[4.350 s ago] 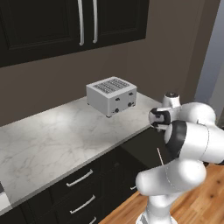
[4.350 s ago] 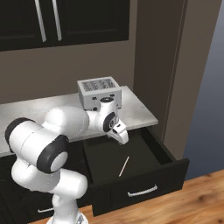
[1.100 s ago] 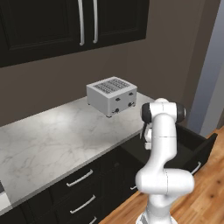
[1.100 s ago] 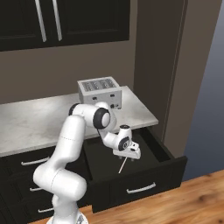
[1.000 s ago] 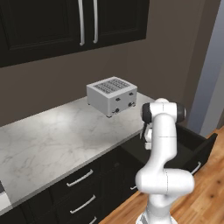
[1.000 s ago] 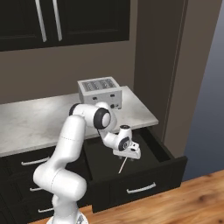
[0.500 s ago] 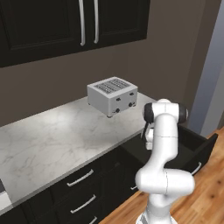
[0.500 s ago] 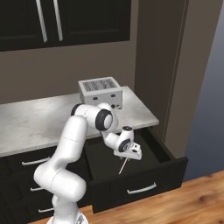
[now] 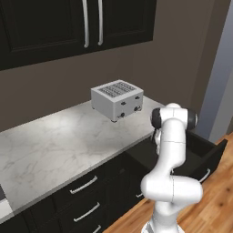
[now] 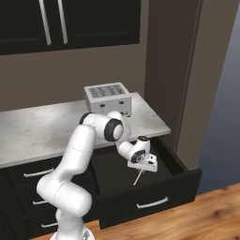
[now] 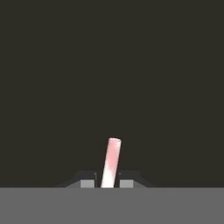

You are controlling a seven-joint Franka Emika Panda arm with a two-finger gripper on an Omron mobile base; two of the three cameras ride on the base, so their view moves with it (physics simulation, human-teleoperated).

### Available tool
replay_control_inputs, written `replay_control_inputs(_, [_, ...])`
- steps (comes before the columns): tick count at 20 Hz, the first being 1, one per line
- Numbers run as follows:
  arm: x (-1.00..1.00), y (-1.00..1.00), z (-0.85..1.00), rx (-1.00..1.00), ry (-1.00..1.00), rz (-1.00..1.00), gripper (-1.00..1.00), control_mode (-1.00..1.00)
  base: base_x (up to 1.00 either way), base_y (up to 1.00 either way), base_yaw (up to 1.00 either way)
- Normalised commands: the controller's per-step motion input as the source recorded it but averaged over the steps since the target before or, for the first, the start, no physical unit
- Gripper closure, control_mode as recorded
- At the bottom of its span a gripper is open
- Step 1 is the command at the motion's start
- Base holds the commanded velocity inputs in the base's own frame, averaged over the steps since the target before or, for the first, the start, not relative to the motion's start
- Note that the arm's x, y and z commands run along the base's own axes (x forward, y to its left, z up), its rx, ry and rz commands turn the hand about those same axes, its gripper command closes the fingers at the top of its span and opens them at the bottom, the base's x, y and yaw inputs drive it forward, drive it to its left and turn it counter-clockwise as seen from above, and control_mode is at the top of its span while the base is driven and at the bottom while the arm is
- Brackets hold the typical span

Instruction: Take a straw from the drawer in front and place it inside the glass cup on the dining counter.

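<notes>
The black drawer (image 10: 154,200) stands pulled open below the worktop, its dark inside showing. My gripper (image 10: 144,165) reaches down into it, and the thin pale straw (image 10: 137,177) slants from the hand to the drawer floor. In the hand view the pink-white straw (image 11: 111,161) rises between my two fingertips, and the gripper (image 11: 107,183) is shut on it. From the left base view my arm hides the hand, with the open drawer (image 9: 208,157) behind it. The glass cup and the dining counter are out of view.
A silver toaster (image 10: 107,98) sits on the marble worktop (image 10: 37,129) just behind the drawer. Tall black cupboard doors (image 9: 91,22) hang above. More closed drawers (image 9: 84,200) lie to the left, and a dark wall panel (image 10: 173,70) borders the right.
The fingers have closed onto the straw in the drawer. The arm has stayed almost still.
</notes>
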Motion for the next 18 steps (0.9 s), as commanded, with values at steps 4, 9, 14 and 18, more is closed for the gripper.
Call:
replay_control_inputs(4, [0.06,-0.46,0.08,0.04,0.01,0.0,1.0,-1.0,0.0,0.0,0.0])
replay_control_inputs(9, [-0.26,-0.15,0.42,0.03,-0.02,0.0,1.0,-1.0,0.0,0.0,0.0])
replay_control_inputs(14, [-0.63,0.01,1.0,0.0,-0.05,0.0,1.0,-1.0,0.0,0.0,0.0])
replay_control_inputs(18, [-0.24,0.07,1.0,0.0,0.0,-0.02,1.0,-1.0,0.0,0.0,0.0])
